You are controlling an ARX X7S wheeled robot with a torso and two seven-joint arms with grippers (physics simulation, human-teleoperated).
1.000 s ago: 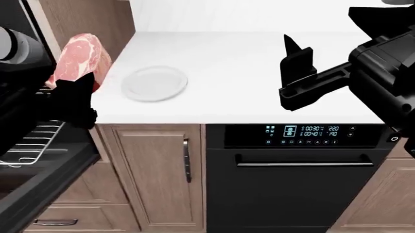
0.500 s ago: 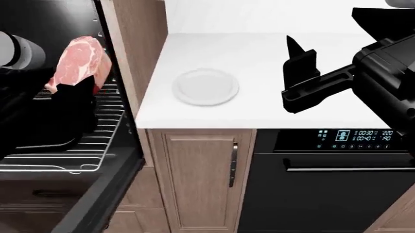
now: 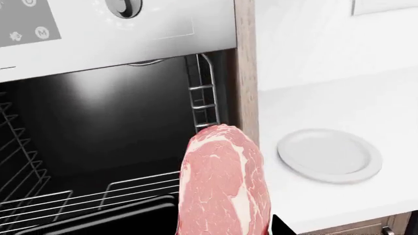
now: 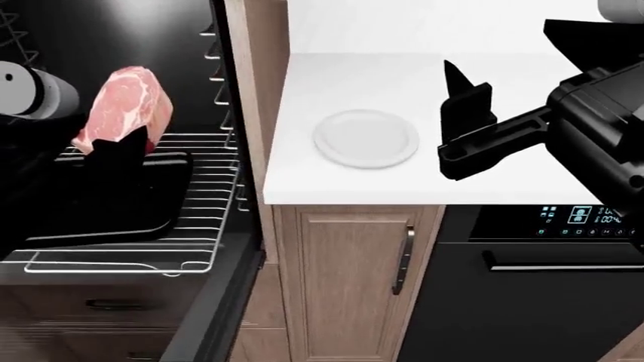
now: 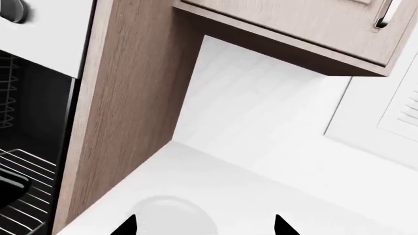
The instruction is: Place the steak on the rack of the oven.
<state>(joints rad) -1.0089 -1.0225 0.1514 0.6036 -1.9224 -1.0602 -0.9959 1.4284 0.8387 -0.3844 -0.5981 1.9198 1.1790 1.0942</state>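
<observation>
Steak [image 4: 124, 107] now farther over rack [image 4: 207, 197]

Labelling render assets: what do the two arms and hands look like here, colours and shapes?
Both are matte black and blocky. The right hand has flat, angular fingers tapering to pointed tips, on a bar-like mount leading to a bulky black boxy arm housing. The left hand shows only as a dark silhouette with pointed fingertips; behind it sits a light grey cylindrical arm segment. No cables or markings visible.
</observation>
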